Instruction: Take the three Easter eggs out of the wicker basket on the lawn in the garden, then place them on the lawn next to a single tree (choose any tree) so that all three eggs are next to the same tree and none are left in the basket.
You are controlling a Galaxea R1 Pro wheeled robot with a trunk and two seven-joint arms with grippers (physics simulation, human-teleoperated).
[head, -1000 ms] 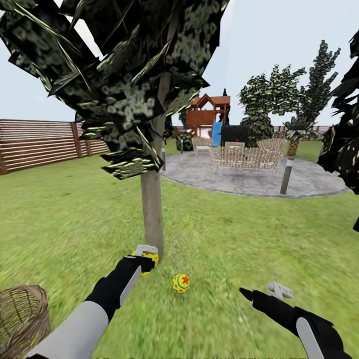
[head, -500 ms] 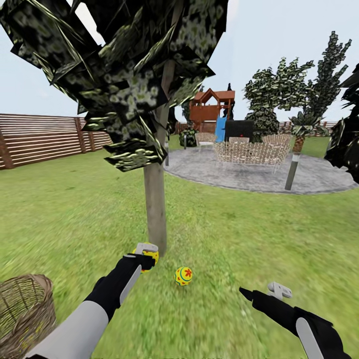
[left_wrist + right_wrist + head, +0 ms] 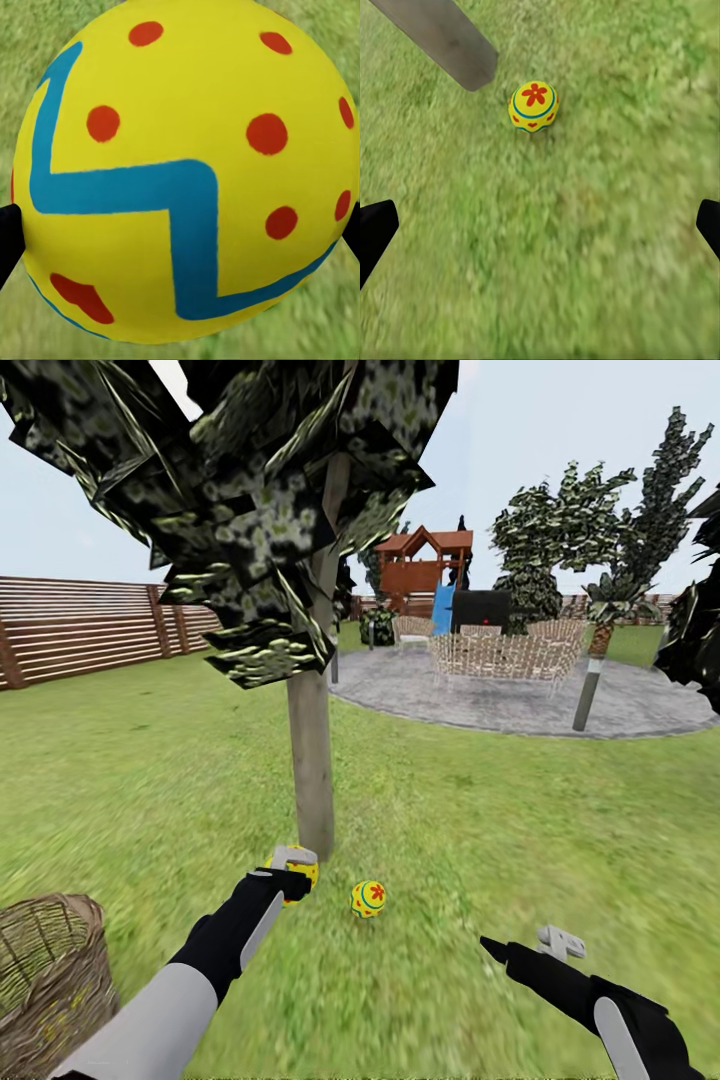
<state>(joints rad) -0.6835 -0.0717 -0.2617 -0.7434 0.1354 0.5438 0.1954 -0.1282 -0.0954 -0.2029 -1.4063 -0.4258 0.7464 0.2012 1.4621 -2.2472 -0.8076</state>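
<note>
My left gripper is shut on a yellow Easter egg and holds it just above the lawn at the foot of the tree. Up close in the left wrist view this egg shows a blue zigzag band and red dots, with dark fingertips at either side. A second Easter egg, yellow with a red flower, lies on the grass just right of the trunk; the same egg shows ahead of my open right gripper. My right gripper hovers low at the right. The wicker basket stands at the lower left.
A grey paved round patio with pale woven seats and a post lies behind. A brown slat fence runs along the left. A playset and more trees stand far back.
The whole view has shifted: tree and lying egg sit slightly higher and the basket further into the frame, so the camera moved. Both arms keep their pose; the left still holds its egg.
</note>
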